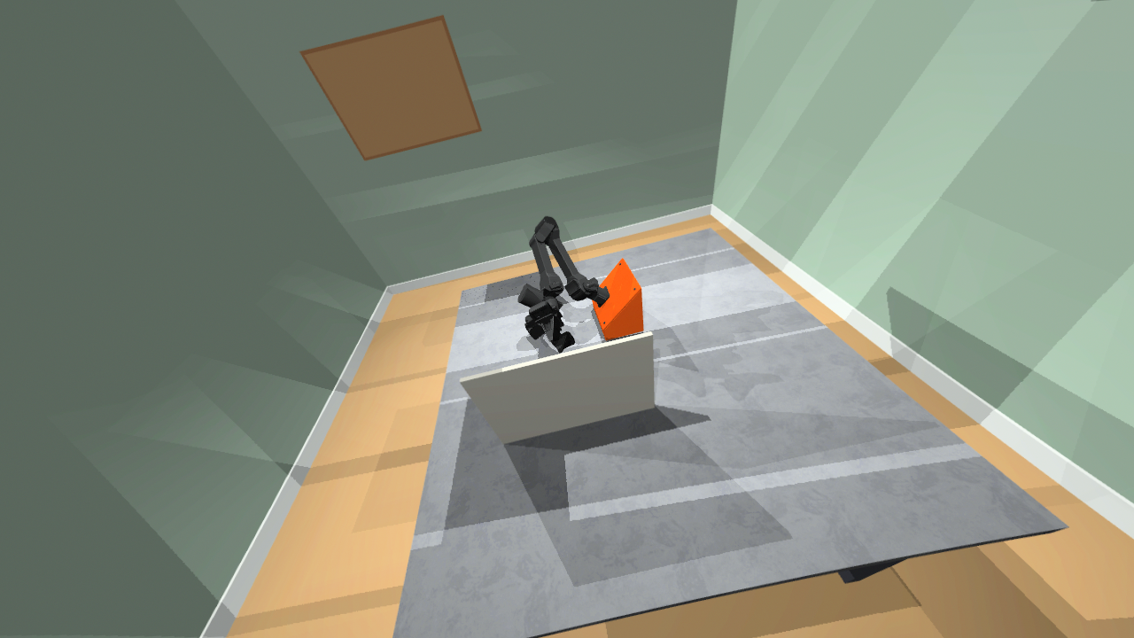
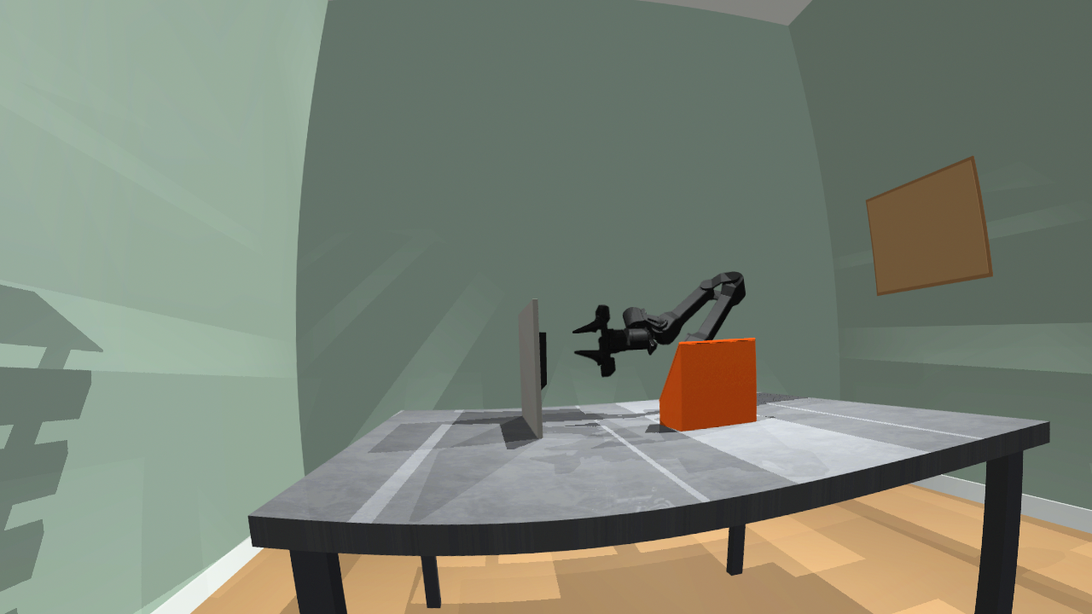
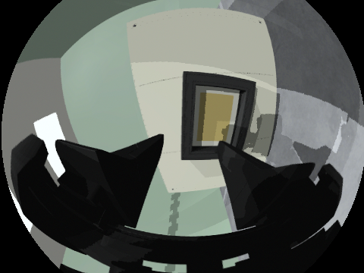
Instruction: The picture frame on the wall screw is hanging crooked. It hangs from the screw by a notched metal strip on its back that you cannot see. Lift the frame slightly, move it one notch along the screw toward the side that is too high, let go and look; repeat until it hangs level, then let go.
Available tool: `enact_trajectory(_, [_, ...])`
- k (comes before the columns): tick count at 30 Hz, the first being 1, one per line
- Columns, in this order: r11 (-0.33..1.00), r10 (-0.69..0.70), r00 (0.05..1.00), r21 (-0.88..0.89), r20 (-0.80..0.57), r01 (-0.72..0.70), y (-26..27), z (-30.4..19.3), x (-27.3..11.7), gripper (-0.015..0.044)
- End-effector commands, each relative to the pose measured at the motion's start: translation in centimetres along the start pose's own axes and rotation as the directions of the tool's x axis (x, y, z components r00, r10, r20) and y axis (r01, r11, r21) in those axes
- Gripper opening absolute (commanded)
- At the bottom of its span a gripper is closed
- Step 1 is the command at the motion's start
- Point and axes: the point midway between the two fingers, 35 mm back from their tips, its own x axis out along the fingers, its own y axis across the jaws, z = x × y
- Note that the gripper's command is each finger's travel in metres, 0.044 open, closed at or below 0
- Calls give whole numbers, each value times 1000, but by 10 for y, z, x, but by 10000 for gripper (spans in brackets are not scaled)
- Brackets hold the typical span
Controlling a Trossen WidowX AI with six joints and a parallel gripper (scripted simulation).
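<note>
The picture frame (image 2: 543,358) (image 3: 188,114), dark with a yellow picture, hangs on the near face of the upright cream panel (image 1: 578,388) (image 2: 530,366) (image 3: 197,42). In the top view the panel hides it. The wrist view is turned sideways and curved, so I cannot tell whether the frame is exactly level. The screw and the notched strip are hidden behind it. My gripper (image 2: 575,342) (image 3: 191,142) is open and empty, backed off from the frame with a clear gap. One fingertip overlaps the frame's lower border only in the wrist view.
An orange wedge-shaped block (image 1: 618,305) (image 2: 717,381) stands beside the arm's base. The panel stands on the grey table (image 1: 713,476) (image 2: 595,481). A brown board (image 1: 396,87) (image 2: 927,228) hangs on the far room wall. Shadows cross the table and panel.
</note>
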Motion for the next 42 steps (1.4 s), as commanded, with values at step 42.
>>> enact_trajectory(42, [988, -1, 1000, 157, -5, 2, 38, 4, -89, 260])
